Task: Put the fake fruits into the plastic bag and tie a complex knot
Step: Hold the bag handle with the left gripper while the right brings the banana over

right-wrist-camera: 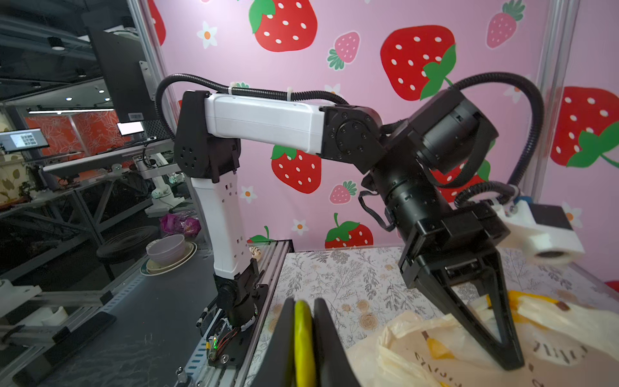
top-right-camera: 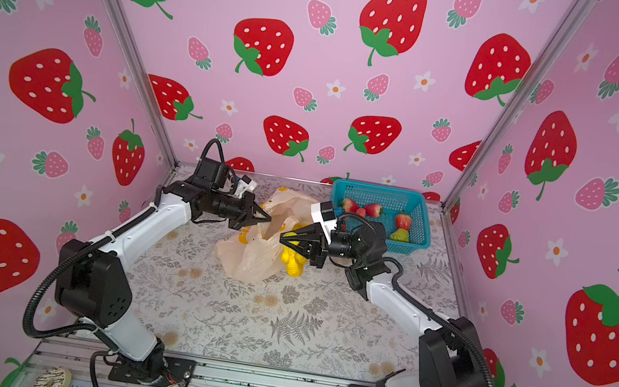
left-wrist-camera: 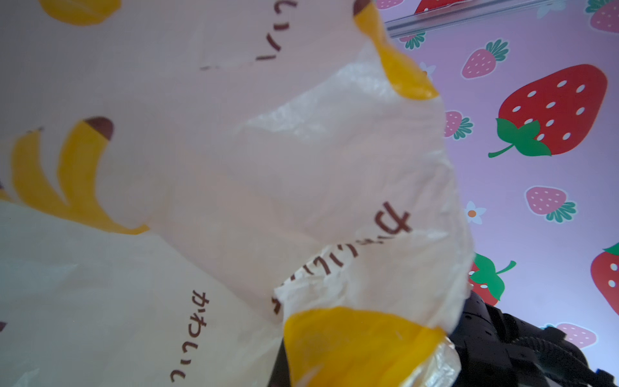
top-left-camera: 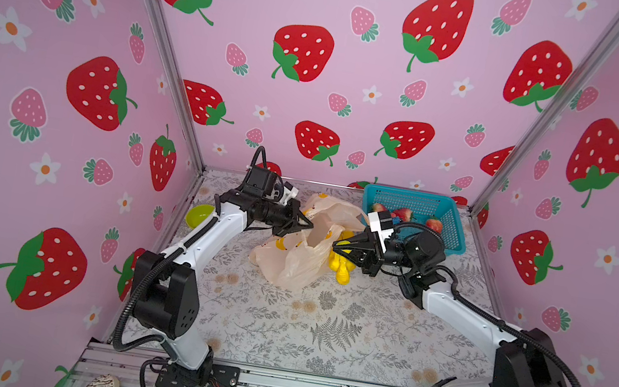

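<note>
The bag (top-left-camera: pixel 295 261) slumps nearest on the counter (top-left-camera: pixel 319 331), mouth turned up and back. It is thin, limp film. It will crumple, slide and fall shut when let go, so it is best held at the rim or a handle strip, where the plastic bunches thicker.

The left jaws are pinched shut on the rim at the mouth's left side and hold it up. In the left wrist view the film drapes right across the lens.

The bananas (top-left-camera: pixel 342 269) hang just beside the bag's right flank, low ends above the counter, not clearly inside yet. The right jaws are narrowed on one banana (right-wrist-camera: pixel 303 341) near the top of the bunch. Hollow plastic should be light, stiff and smooth, so a grip across a single finger could slip or let the bunch swing. The stem end looks surer.

Farthest, the basket (top-left-camera: pixel 454 238) holds the strawberries (top-left-camera: pixel 403 213) and the green fruit (top-right-camera: pixel 400 234), untouched. They are small, rounded, probably light and apt to roll. They are best pinched across the body.

No knot shows.
</note>
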Tool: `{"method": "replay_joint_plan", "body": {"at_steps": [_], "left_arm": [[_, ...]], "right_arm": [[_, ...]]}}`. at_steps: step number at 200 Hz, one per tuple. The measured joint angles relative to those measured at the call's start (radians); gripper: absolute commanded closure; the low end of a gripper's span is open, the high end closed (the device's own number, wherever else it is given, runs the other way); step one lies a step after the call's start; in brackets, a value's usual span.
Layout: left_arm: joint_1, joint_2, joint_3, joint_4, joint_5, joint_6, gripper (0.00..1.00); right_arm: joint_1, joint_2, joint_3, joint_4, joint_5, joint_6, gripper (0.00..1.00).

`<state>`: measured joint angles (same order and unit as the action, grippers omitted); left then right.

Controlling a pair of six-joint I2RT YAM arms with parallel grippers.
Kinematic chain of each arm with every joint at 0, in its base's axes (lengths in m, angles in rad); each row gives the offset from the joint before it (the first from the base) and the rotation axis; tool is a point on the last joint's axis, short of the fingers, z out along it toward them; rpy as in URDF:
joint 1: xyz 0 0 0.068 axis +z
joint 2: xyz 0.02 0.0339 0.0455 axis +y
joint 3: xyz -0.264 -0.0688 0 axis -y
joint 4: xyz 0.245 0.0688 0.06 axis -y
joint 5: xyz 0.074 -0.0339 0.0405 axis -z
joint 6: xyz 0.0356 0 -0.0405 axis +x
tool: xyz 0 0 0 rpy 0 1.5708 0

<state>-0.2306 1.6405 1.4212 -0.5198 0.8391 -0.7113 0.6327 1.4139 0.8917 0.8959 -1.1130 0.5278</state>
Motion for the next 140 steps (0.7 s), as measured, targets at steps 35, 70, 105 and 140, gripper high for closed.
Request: {"method": "replay_joint_plan", "body": {"at_steps": [35, 70, 105, 140], "left_arm": [[0.037, -0.009, -0.021, 0.045, -0.011, -0.042, 1.0], [0.045, -0.011, -0.023, 0.054, -0.02, -0.056, 1.0], [0.045, -0.011, -0.024, 0.055, -0.02, -0.061, 1.0], [0.045, -0.011, -0.024, 0.06, -0.022, -0.063, 1.0]], "right_arm": [[-0.005, -0.047, -0.059, -0.093, 0.082, 0.079, 1.0], [-0.005, -0.056, -0.135, -0.1, 0.134, 0.194, 1.0], [0.006, -0.056, -0.141, -0.05, 0.164, 0.311, 1.0], [0.022, -0.053, -0.141, 0.052, 0.182, 0.416, 1.0]]}}
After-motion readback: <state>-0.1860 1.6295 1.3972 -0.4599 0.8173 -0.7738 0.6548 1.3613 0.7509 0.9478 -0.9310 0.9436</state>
